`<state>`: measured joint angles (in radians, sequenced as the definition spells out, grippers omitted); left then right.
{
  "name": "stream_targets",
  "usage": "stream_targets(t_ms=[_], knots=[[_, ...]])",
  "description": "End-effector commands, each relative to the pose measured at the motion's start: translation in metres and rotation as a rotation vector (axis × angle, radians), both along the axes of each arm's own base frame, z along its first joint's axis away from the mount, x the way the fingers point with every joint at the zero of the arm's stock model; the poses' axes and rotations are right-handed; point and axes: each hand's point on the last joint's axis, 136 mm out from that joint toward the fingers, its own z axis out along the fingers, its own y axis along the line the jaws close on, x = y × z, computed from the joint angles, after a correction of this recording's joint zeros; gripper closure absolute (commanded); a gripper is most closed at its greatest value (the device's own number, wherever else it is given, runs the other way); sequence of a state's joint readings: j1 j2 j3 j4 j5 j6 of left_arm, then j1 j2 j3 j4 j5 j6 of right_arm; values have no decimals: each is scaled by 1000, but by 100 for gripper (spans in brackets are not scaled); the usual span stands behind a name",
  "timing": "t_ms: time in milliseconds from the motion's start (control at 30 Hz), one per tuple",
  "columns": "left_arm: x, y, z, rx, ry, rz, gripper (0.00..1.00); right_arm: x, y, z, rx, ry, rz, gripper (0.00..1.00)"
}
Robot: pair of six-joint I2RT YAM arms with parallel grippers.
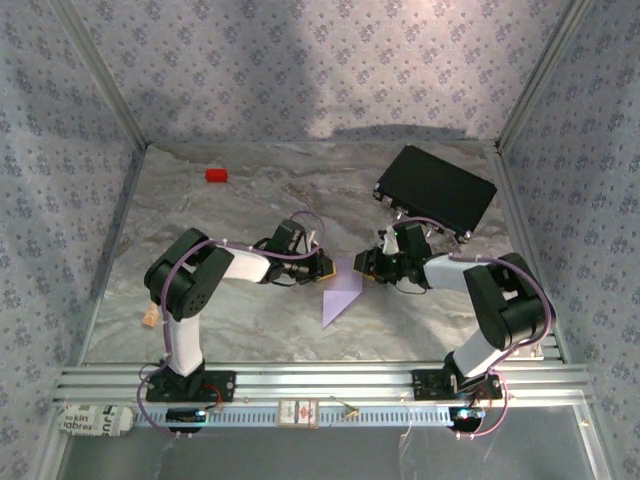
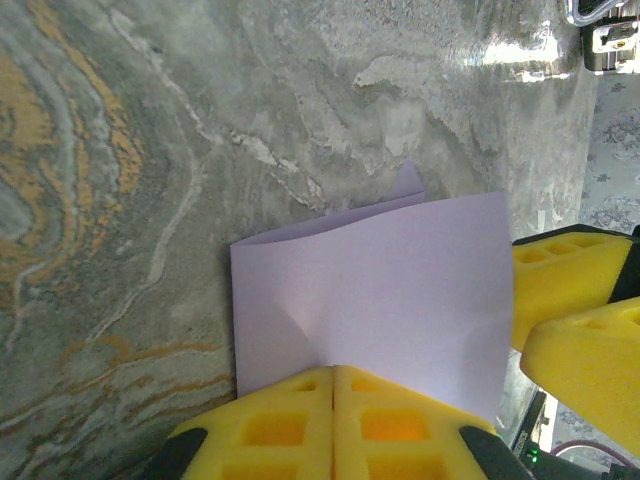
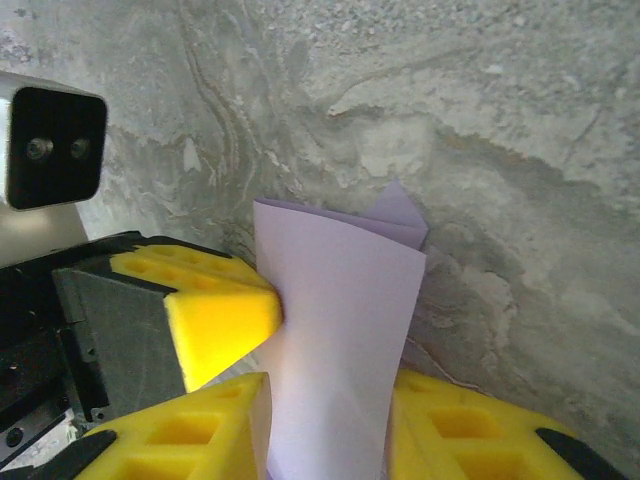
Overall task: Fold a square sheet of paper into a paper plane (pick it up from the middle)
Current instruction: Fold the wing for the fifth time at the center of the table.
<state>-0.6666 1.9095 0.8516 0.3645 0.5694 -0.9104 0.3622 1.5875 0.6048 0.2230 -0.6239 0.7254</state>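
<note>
Two claws meet at one thin pale-lilac paper sheet [image 1: 340, 292], centred between them: left gripper [image 2: 333, 395] presses on it, right gripper [image 3: 325, 430] straddles it (jaws apart) — a sideways tug could tear it or skew the crease.

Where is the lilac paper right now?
Top view: the lilac paper sits near the middle of the table, between both tools, pressed on by the left tool.
</note>
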Motion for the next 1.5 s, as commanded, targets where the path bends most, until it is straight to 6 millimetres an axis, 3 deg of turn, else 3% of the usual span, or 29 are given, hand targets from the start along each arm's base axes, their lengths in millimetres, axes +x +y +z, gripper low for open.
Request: stream_targets(t_ms=[0, 467, 1133, 1333, 1467], knots=[[-7, 21, -19, 72, 60, 36, 93, 0, 3, 3, 36, -2, 13, 66], [-6, 20, -15, 61, 52, 38, 93, -14, 5, -8, 38, 38, 38, 68], [-4, 19, -8, 48, 43, 48, 90, -19, 14, -14, 61, 61, 77, 73], [-4, 19, -2, 40, 33, 49, 88, -19, 13, -14, 59, 60, 64, 82], [-2, 18, 9, 26, 10, 46, 80, -17, 12, -10, 63, 57, 41, 90]])
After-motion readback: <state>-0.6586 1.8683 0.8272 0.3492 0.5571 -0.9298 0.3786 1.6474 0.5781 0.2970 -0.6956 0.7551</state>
